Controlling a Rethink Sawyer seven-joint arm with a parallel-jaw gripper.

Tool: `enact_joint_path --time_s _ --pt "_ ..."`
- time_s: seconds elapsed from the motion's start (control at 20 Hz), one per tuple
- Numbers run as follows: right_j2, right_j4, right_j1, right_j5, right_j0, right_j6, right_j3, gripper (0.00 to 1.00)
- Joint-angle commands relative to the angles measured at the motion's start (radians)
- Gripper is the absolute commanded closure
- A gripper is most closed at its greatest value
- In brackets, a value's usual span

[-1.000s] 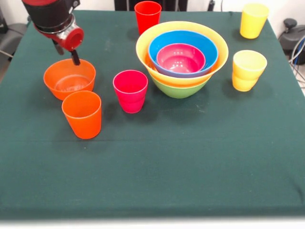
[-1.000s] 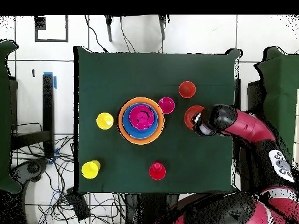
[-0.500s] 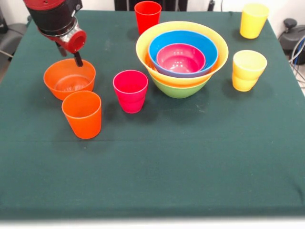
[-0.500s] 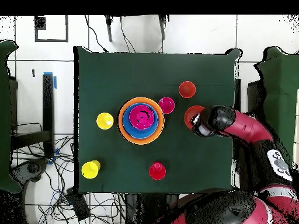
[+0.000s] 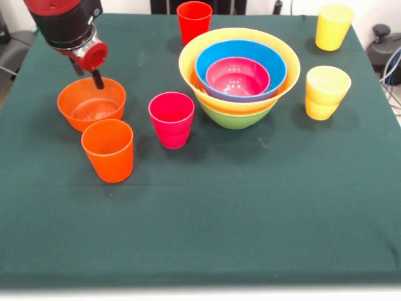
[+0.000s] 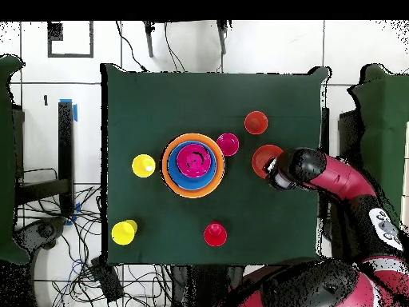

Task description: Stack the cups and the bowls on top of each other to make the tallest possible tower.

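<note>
The gripper (image 5: 95,76) hangs over the far rim of the orange bowl (image 5: 91,103), its dark tip at or just above that rim; only 1 finger (image 5: 98,79) shows clearly, so I cannot tell whether the jaws are spread or closed, or whether the tip touches the bowl. From overhead the gripper (image 6: 274,171) sits at the edge of the orange bowl (image 6: 264,159) nearest the robot. The orange bowl stands upright on the green table (image 5: 207,213), apart from the tower (image 5: 239,76). The tower is 4 nested bowls: a green bowl (image 5: 234,118) as base, the yellow bowl (image 5: 193,56) with its wide rim in it, then the blue bowl (image 5: 210,61) and the pink bowl (image 5: 237,76) innermost. No cups are on it. An orange cup (image 5: 108,150) stands just in front of the orange bowl, and a pink cup (image 5: 171,119) stands between it and the tower. A red cup (image 5: 193,21) stands behind the tower. 2 yellow cups stand on the tower's other side, 1 near it (image 5: 325,91) and 1 at the far corner (image 5: 333,26).
</note>
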Motion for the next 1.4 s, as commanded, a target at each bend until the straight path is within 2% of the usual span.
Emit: enact_joint_path --time_s 0.05,1.05,1.4 --pt "0.054 -0.070 0.060 -0.098 -0.001 -0.064 -0.007 0.00" --pt "0.048 -0.068 0.071 -0.082 -0.012 -0.082 -0.017 0.00" --pt "0.051 -0.078 0.095 -0.113 -0.022 -0.088 -0.033 0.00"
